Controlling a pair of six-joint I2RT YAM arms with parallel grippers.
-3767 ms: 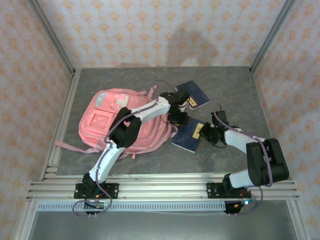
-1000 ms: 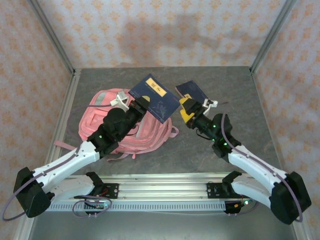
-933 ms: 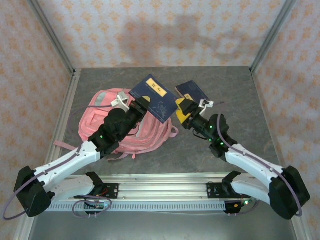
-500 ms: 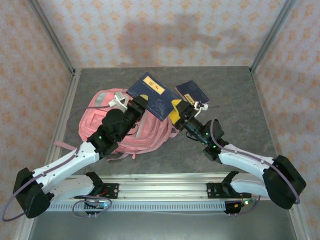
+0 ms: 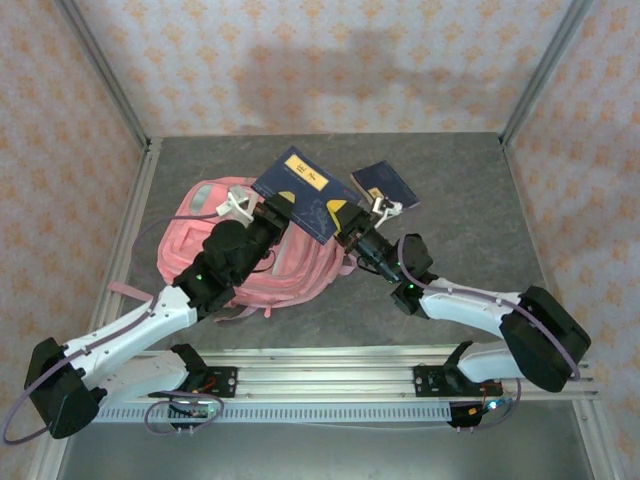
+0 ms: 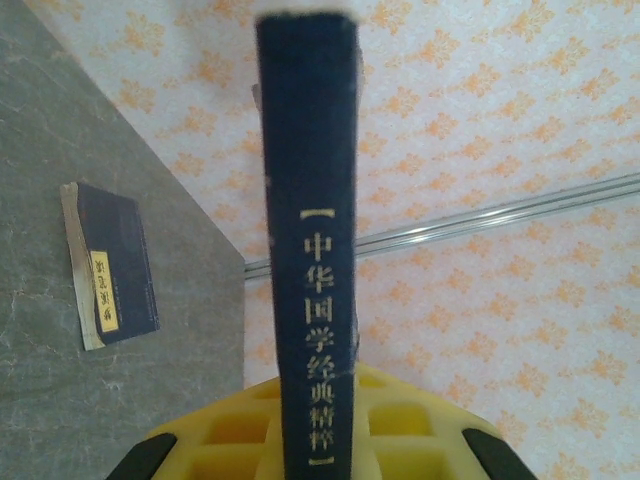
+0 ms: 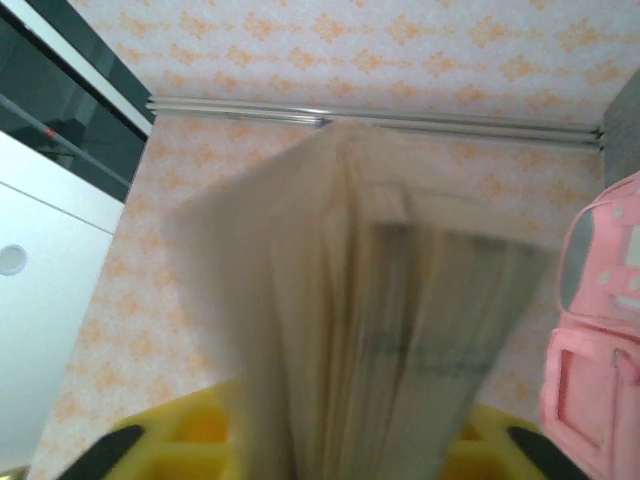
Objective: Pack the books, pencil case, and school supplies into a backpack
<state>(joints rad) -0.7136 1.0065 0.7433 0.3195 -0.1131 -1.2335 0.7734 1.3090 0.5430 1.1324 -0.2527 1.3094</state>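
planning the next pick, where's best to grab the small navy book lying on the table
Likely its right edge, coming low over the table with the right end effector: the book lies flat, so only thin edges offer a pinch, and the raised book crowds its left.

Navy book (image 5: 305,190) aloft above pink backpack (image 5: 182,248); second navy book (image 5: 385,184) flat.

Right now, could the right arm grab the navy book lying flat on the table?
Probably not straight away. The right gripper straddles the page edge of the raised book that the left gripper holds. The flat book lies close by, uncovered, so backing off first should free the way.
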